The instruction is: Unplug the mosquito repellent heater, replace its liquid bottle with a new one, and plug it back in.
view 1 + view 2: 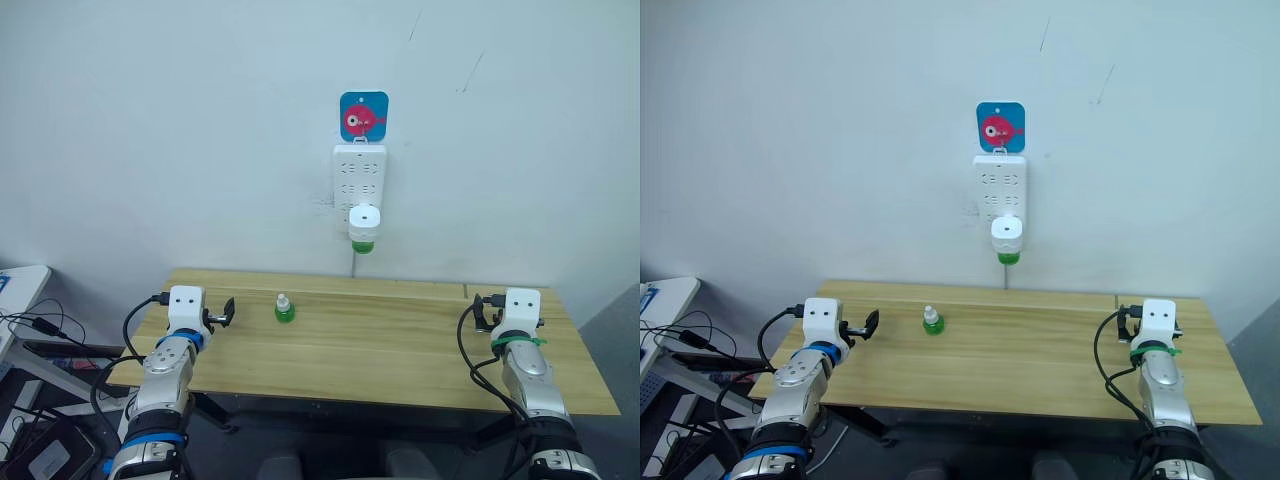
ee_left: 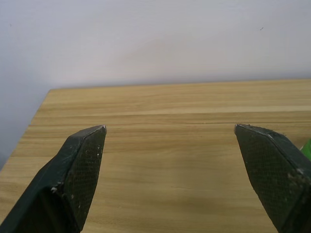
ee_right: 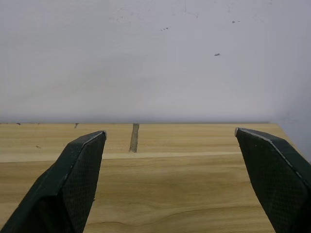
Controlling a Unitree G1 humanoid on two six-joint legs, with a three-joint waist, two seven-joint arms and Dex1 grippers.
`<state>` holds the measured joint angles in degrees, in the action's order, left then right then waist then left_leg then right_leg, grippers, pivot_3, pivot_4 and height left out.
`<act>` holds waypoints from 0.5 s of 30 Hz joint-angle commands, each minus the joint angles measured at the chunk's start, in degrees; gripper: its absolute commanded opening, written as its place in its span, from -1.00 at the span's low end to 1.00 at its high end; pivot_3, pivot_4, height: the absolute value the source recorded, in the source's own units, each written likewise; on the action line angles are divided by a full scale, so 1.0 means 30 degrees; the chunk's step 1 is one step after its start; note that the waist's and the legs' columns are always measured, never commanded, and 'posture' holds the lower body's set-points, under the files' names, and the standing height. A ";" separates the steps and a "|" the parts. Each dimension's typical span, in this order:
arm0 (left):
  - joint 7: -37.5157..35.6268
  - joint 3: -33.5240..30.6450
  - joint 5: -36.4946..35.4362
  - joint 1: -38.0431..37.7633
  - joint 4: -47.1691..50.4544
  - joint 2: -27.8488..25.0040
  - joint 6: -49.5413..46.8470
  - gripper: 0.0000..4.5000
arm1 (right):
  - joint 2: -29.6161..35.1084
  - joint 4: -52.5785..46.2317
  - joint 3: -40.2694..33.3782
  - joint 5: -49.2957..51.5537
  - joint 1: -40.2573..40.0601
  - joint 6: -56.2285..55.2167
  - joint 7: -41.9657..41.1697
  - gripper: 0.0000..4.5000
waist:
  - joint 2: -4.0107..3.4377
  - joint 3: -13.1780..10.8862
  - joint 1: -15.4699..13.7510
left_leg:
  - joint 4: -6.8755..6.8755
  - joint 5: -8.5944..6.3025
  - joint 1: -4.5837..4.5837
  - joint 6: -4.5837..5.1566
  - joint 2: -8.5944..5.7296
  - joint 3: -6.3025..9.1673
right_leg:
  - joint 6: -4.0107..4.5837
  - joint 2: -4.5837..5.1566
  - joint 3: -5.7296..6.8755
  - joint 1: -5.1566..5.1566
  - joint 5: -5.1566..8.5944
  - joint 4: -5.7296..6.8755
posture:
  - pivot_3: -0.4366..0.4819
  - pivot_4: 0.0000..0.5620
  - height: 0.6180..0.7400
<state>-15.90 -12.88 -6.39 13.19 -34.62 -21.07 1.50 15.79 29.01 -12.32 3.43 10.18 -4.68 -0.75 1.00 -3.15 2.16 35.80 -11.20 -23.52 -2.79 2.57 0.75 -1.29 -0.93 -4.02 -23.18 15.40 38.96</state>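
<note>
White mosquito repellent heater (image 1: 364, 220): plugged into wall power strip (image 1: 359, 180), its liquid bottle (image 1: 363, 245) beneath. New capped bottle (image 1: 284, 309): upright on wooden counter (image 1: 400, 340), near my left tool (image 1: 222, 314). Left tool and right tool (image 1: 483, 310): both wide, empty.

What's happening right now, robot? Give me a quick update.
Left claw and right claw open, empty, over the table. Heater plugged into the power strip, old bottle attached. New capped bottle waiting. Nothing blocking.
</note>
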 commanded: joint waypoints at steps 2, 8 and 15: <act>0.0438 -0.0586 -0.0381 0.0318 0.0343 -0.0203 -0.0038 1.00 | 0.0309 -0.1060 -0.0248 0.0060 0.0297 -0.0138 -0.0034 0.97 | 0.0005 -0.0049 0.0000 | 0.0000 0.0000 0.0001 0.0000 0.0000 -0.0002 | 0.0000 0.0000 -0.0001 0.0000 0.0000 0.0000 | -0.10 -0.70 1.00; 0.0595 -0.0671 -0.0411 0.0328 0.0422 -0.0096 -0.0099 1.00 | 0.0298 -0.1369 -0.0288 0.0066 0.0138 0.0000 -0.0065 0.97 | -0.0004 -0.0223 0.0001 | 0.0000 0.0000 0.0005 -0.0001 0.0003 -0.0003 | -0.0001 -0.0001 -0.0002 0.0001 0.0000 0.0003 | -0.11 -0.68 1.00; 0.0494 -0.0567 -0.0265 0.0205 0.0561 -0.0219 -0.0091 1.00 | 0.0354 -0.1848 -0.0309 0.0079 -0.0246 0.0218 -0.0199 0.97 | -0.0001 -0.0377 0.0003 | -0.0004 0.0000 0.0005 -0.0001 0.0004 -0.0003 | 0.0000 -0.0001 -0.0002 0.0000 0.0000 0.0003 | -0.11 -0.63 1.00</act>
<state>-14.42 -14.18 -6.80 13.20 -34.61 -21.01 0.66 15.91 26.25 -12.32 3.44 9.40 -3.90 -1.18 1.00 -4.28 2.17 35.79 -11.21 -23.51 -2.79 2.58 0.74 -1.30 -0.93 -4.03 -23.18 15.40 38.97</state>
